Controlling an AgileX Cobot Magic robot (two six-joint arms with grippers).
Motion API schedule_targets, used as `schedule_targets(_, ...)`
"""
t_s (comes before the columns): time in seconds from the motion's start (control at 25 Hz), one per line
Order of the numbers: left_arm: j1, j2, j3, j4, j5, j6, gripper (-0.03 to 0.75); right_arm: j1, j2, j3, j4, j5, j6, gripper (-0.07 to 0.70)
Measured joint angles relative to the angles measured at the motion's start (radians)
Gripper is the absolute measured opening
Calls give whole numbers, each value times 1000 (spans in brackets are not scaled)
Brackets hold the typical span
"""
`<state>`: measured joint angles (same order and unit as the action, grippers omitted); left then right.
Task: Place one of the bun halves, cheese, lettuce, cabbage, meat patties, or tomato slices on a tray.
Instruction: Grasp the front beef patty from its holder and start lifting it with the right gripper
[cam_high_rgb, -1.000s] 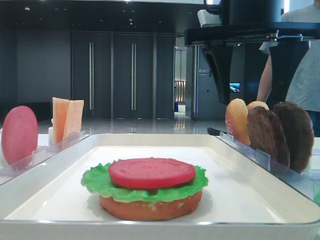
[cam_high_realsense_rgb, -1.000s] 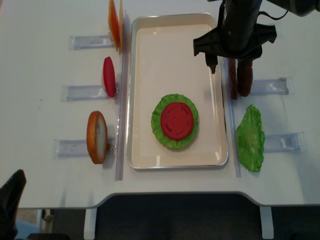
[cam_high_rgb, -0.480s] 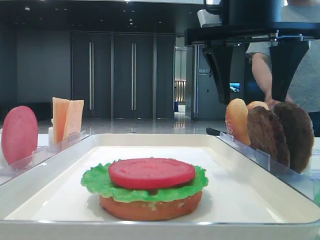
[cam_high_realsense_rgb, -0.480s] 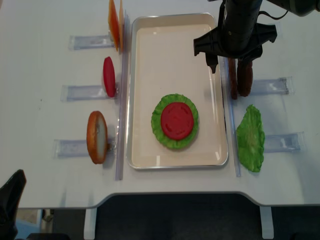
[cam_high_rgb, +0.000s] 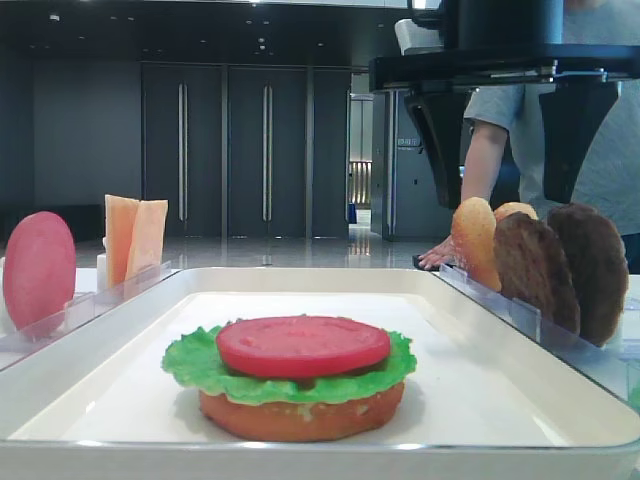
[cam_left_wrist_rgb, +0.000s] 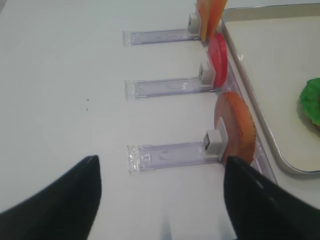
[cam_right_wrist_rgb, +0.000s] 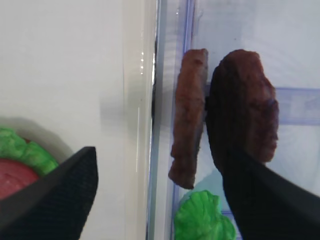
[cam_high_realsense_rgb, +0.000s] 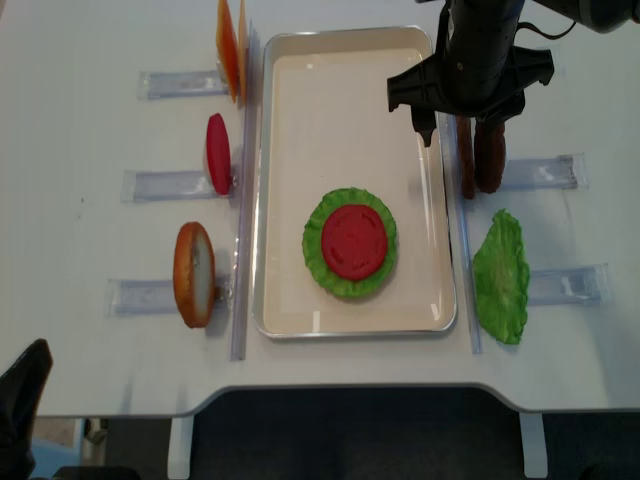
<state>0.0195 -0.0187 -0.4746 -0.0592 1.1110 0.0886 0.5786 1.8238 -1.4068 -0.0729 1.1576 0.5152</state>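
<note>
Two dark-brown meat patties (cam_right_wrist_rgb: 189, 115) (cam_high_realsense_rgb: 490, 160) stand on edge in a clear rack just right of the white tray (cam_high_realsense_rgb: 330, 110). My right gripper (cam_high_realsense_rgb: 463, 125) hangs open just above them, holding nothing. In the right wrist view the gripper (cam_right_wrist_rgb: 160, 200) straddles the tray rim and the inner patty, and its right finger (cam_right_wrist_rgb: 265, 195) covers part of the outer patty (cam_right_wrist_rgb: 245, 110). On the tray sits a bun half (cam_high_rgb: 300, 415) topped with lettuce (cam_high_realsense_rgb: 325, 265) and a tomato slice (cam_high_realsense_rgb: 353, 241). My left gripper (cam_left_wrist_rgb: 160, 200) is open over bare table at the near left.
Left racks hold a bun half (cam_high_realsense_rgb: 193, 274), a tomato slice (cam_high_realsense_rgb: 217, 153) and cheese (cam_high_realsense_rgb: 229, 48). A loose lettuce leaf (cam_high_realsense_rgb: 500, 275) lies right of the tray, and another bun half (cam_high_rgb: 472, 240) stands behind the patties. A person (cam_high_rgb: 600, 150) stands behind the table with a hand near the tray's far right corner.
Both grippers have stayed put. The person behind the table has brought an arm down, so a hand now rests near the tray's far right corner.
</note>
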Motion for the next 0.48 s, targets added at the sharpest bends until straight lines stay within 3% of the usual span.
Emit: schedule_targets(0.48, 0, 0, 0, 0, 0, 0, 578, 0, 38, 3, 2, 4, 0, 507)
